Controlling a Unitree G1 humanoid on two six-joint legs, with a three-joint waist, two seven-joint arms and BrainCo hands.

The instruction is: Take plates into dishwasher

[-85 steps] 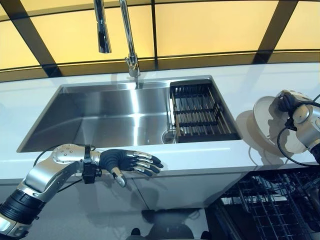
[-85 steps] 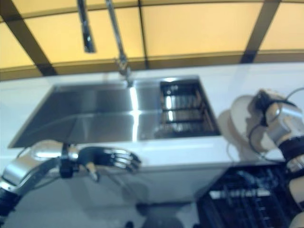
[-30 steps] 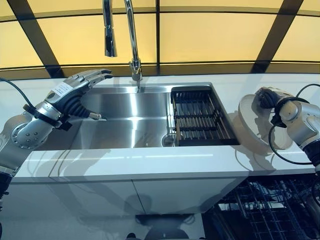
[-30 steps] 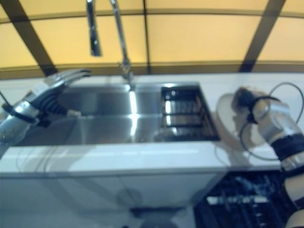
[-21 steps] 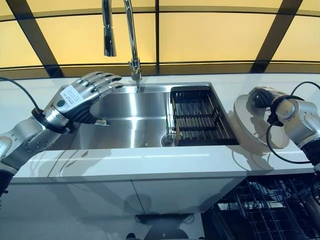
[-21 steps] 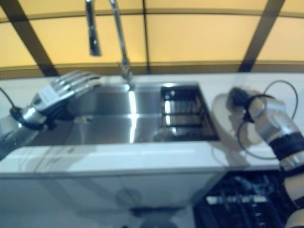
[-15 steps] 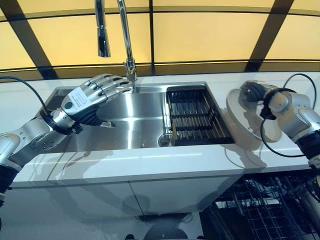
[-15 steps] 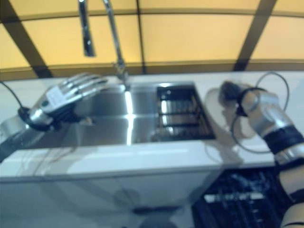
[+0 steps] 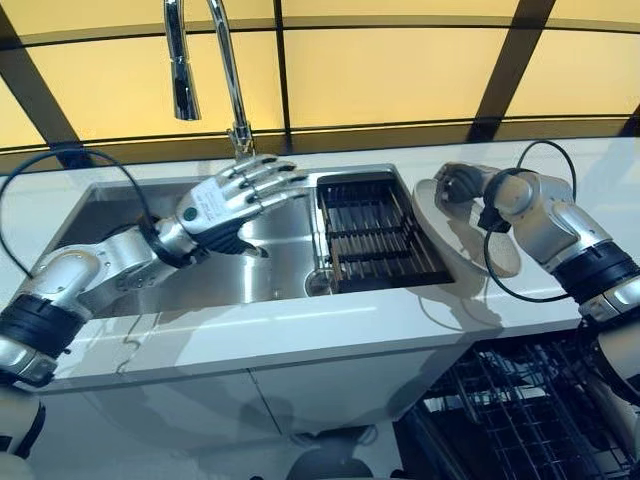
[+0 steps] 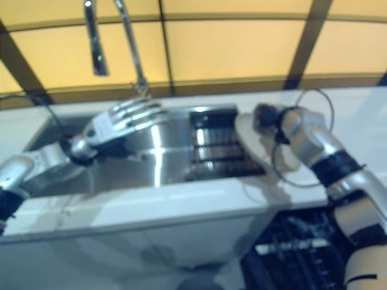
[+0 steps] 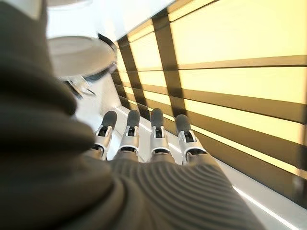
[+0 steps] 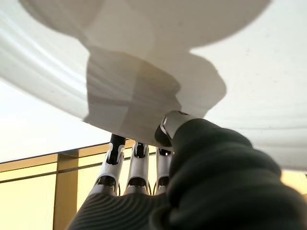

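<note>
A white plate (image 9: 452,238) hangs tilted over the counter just right of the sink. My right hand (image 9: 461,184) is shut on its upper rim. In the right wrist view the plate (image 12: 230,62) fills the frame, with the thumb (image 12: 178,120) pressed on its face and the fingers (image 12: 139,167) behind the rim. My left hand (image 9: 236,196) hovers open over the sink basin (image 9: 275,262), fingers straight and pointing right toward the plate, holding nothing. The left wrist view shows those straight fingers (image 11: 158,139) and the plate (image 11: 79,55) further off.
A black dish rack (image 9: 375,235) sits in the right part of the sink. A tall chrome faucet (image 9: 205,60) rises behind the basin. The open dishwasher's wire rack (image 9: 530,410) lies below the counter edge (image 9: 300,325) at lower right.
My left hand has risen from below the counter front to over the sink and moved forward. My right hand has carried the plate leftward toward the sink. The camera has also shifted.
</note>
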